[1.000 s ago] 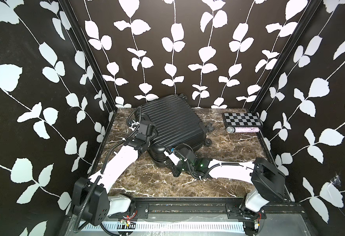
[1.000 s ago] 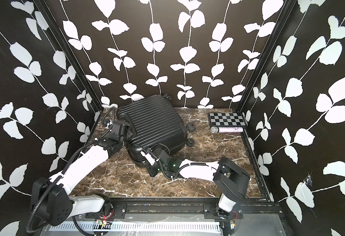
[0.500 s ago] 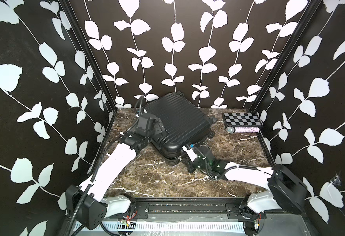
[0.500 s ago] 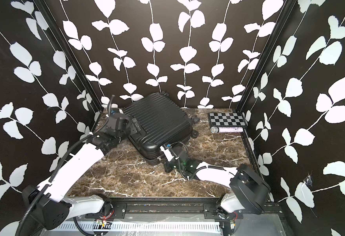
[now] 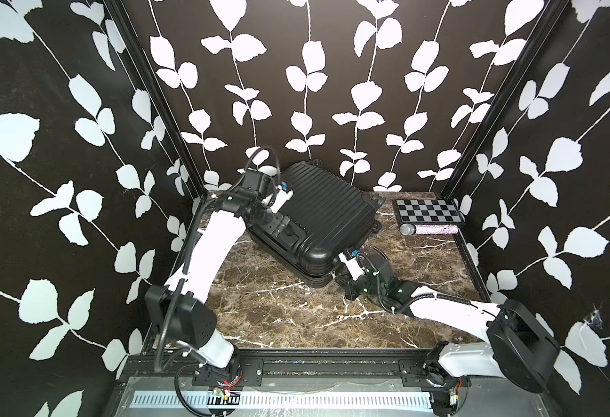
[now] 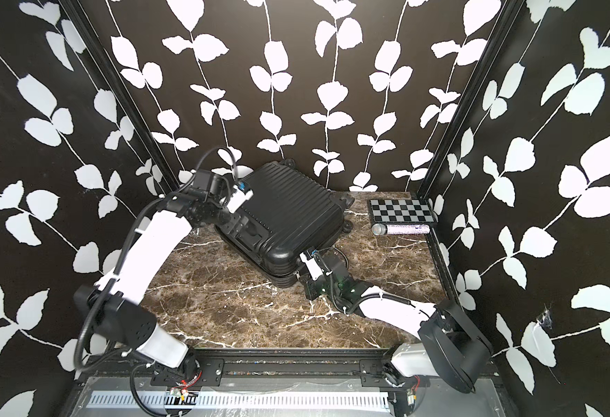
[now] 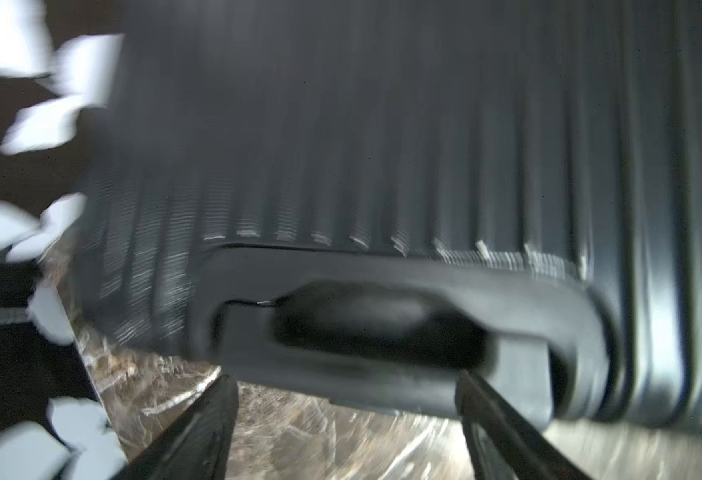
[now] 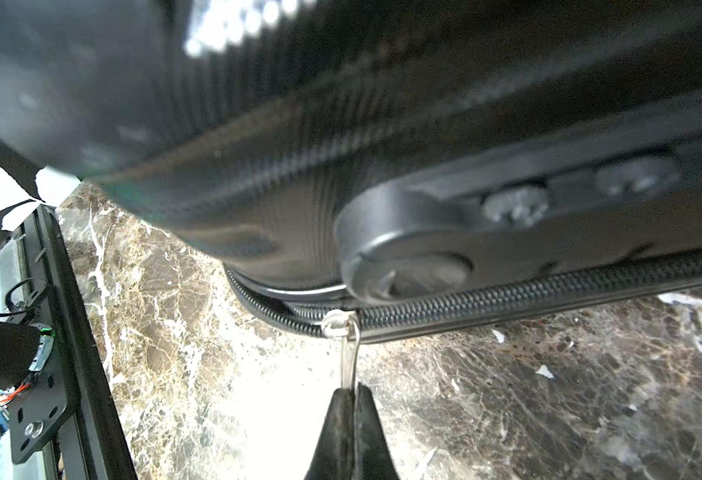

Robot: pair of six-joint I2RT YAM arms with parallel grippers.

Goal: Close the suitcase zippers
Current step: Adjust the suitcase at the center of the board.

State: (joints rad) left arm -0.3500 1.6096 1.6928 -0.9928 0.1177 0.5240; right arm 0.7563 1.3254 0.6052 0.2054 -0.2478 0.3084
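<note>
Two grippers: L gripper (image 7: 345, 380) & R gripper (image 8: 351, 395), working at opposite sides of suitcase (image 5: 318, 220).
Suitcase: black hard-shell, glossy, ribbed lid. Lying flat & skewed on brown veined marble tabletop (image 5: 278, 310), twd rear wall, shell halves lying together.
Zipper track (image 8: 528, 297): black coil teeth, running along rim seam just above tabletop.
Slider (image 8: 334, 324): small silver metal piece, sitting on track where it is curving round suitcase's near corner.
Zipper pull (image 8: 348, 357): thin flat silver tab, hanging off slider twd R gripper.
R fingers (image 8: 366, 432): black, tapering, pressing together & pinching pull's free end.
L fingers (image 7: 204, 428): black, standing wide apart, gripping nothing.
Handle recess (image 7: 378, 328): smooth rounded-rectangle plastic bezel w/ dark oval hollow, sitting just ahead of L fingertips. Can't tell if touching, view is blurring.
Fitting (image 8: 445, 232): round-ended black plastic w/ two screw heads, sitting right above slider.
Far right corner: checkerboard (image 5: 428, 211) lying flat, glittery-handled microphone (image 5: 428, 229) lying just in front of it, both well apart from suitcase.
</note>
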